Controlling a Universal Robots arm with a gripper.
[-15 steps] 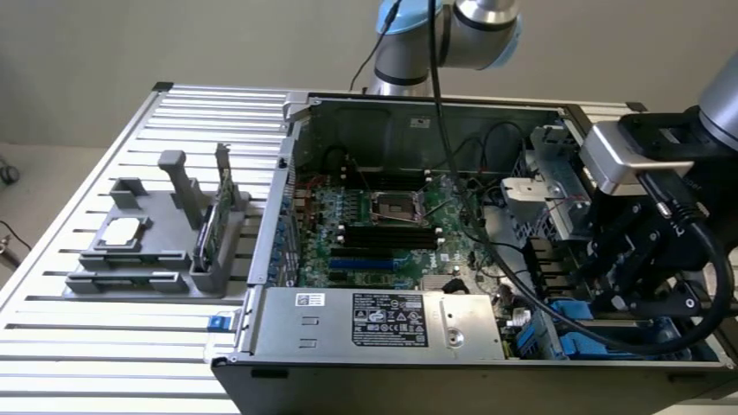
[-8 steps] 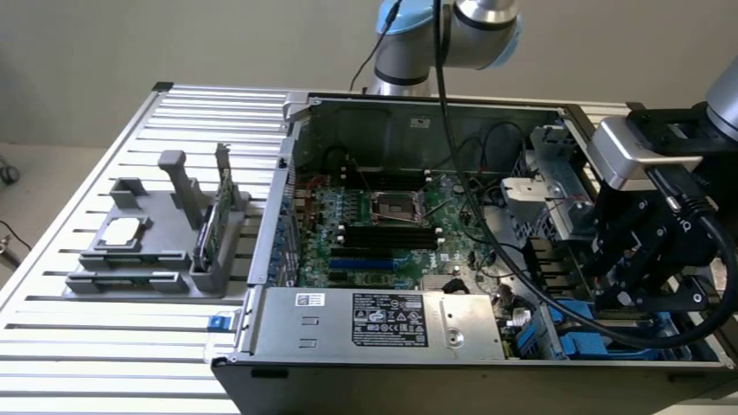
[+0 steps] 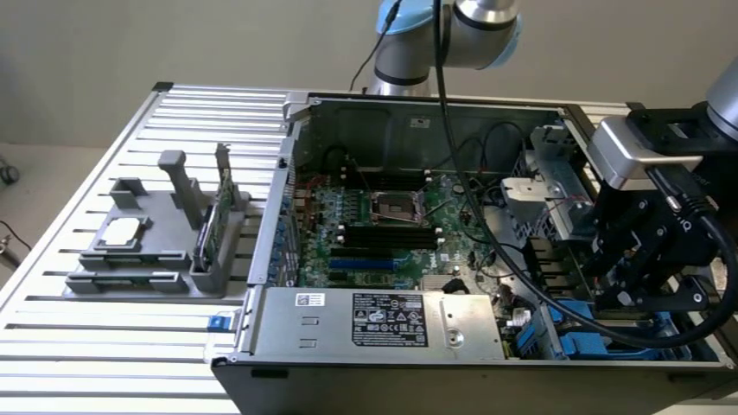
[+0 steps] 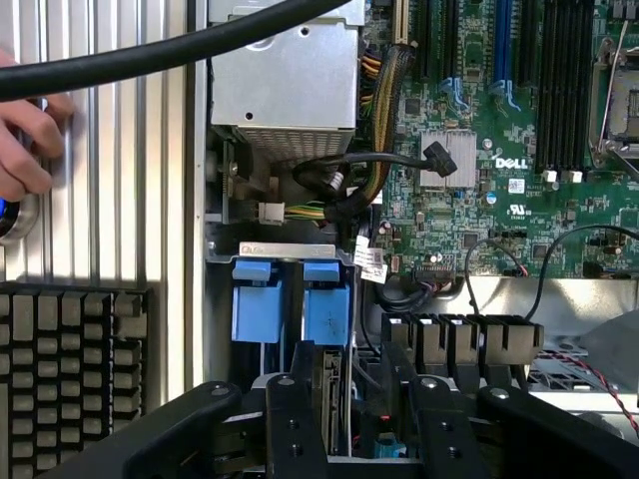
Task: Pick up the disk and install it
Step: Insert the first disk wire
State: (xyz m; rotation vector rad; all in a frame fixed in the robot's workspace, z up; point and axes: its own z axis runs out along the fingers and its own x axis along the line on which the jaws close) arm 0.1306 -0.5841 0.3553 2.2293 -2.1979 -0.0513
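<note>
The disk stands on edge in the clasp of the gripper, its grey metal end showing between the black fingers on the wrist view. Just beyond it sit two blue carriers, side by side in the drive bay. On the exterior view the gripper hangs over the four o'clock corner of the open computer case, above the blue of the drive bay. The green motherboard fills the middle of the case, and the silver power supply lies along its six o'clock edge. At nine o'clock of the case, a grey tray on the slatted table carries a processor chip and an upright green circuit card. A person's hand rests on the slats beside the case.
</note>
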